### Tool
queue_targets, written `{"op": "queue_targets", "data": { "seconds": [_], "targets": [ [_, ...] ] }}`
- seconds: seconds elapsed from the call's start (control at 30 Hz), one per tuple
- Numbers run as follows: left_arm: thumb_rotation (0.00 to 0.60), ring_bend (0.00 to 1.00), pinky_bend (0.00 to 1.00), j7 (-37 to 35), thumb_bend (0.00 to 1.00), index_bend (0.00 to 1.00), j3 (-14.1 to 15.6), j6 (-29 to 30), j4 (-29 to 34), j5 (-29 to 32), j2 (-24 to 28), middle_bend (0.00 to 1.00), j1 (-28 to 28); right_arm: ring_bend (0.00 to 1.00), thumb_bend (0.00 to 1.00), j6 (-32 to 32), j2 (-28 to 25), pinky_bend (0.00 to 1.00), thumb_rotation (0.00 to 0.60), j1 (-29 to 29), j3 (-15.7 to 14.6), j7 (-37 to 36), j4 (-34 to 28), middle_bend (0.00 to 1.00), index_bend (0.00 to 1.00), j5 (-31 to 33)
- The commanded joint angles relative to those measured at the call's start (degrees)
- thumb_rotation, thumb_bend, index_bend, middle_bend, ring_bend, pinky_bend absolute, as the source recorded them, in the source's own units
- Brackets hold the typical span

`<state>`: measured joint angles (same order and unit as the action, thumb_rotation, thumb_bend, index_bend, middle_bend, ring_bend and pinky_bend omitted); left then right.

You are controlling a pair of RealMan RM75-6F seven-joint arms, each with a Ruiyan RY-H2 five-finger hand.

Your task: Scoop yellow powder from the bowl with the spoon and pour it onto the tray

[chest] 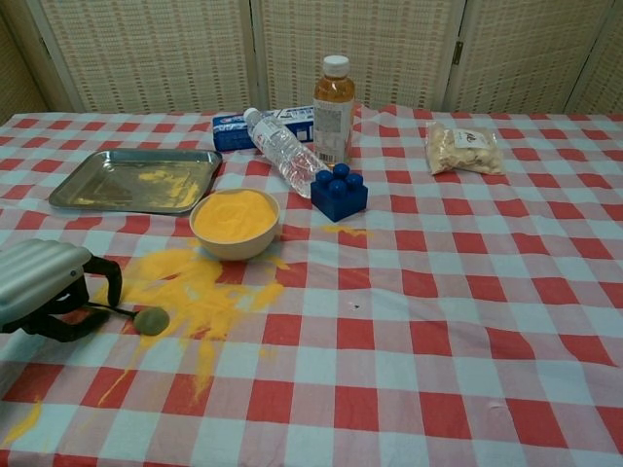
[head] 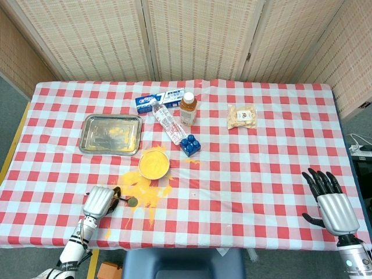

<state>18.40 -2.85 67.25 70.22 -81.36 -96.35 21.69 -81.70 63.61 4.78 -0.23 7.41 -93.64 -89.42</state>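
Note:
A cream bowl [head: 154,163] [chest: 235,222] full of yellow powder sits mid-left on the checked cloth. Behind and left of it lies the steel tray [head: 93,125] [chest: 97,185] with a little powder on it. Spilled powder [chest: 185,282] covers the cloth in front of the bowl. At the table's front left, my left hand [head: 97,201] [chest: 44,287] holds the thin handle of the spoon [chest: 150,320] [head: 132,201] in curled fingers. The spoon's head rests low at the spill's edge. My right hand [head: 332,206] hangs off the front right corner, fingers spread, holding nothing.
Behind the bowl stand a blue block [chest: 339,194], a lying clear water bottle [chest: 282,151], an upright tea bottle [chest: 334,109] and a toothpaste box [chest: 248,129]. A snack bag [chest: 463,149] lies at the back right. A small powder patch [chest: 24,423] marks the front left edge.

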Motion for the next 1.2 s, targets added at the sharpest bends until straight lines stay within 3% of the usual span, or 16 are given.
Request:
{"op": "queue_targets", "data": {
  "seconds": [0.03,0.83,1.2],
  "targets": [
    [0.600,1.00,1.00,-0.09,0.44,0.52,0.03,0.15,0.02,-0.01,-0.04,1.00,0.00,0.00,0.00,-0.04,-0.02,0.00,0.600,-0.01,0.01,-0.04,0.01,0.00,0.00,-0.02],
    [0.600,1.00,1.00,-0.98,0.44,0.59,0.27,0.01,-0.55,0.90,-0.02,1.00,0.27,0.00,0.00,-0.23,0.01,0.00,0.600,-0.09,-0.01,-0.02,0.01,0.00,0.00,-0.11],
    [0.600,1.00,1.00,-2.16,0.44,0.59,-0.42,3.30,2.77,-0.58,2.28,1.00,-0.03,0.00,0.00,-0.47,-0.09,0.00,0.600,-0.18,-0.12,-0.14,-0.10,0.00,0.00,-0.41]
  ]
}}
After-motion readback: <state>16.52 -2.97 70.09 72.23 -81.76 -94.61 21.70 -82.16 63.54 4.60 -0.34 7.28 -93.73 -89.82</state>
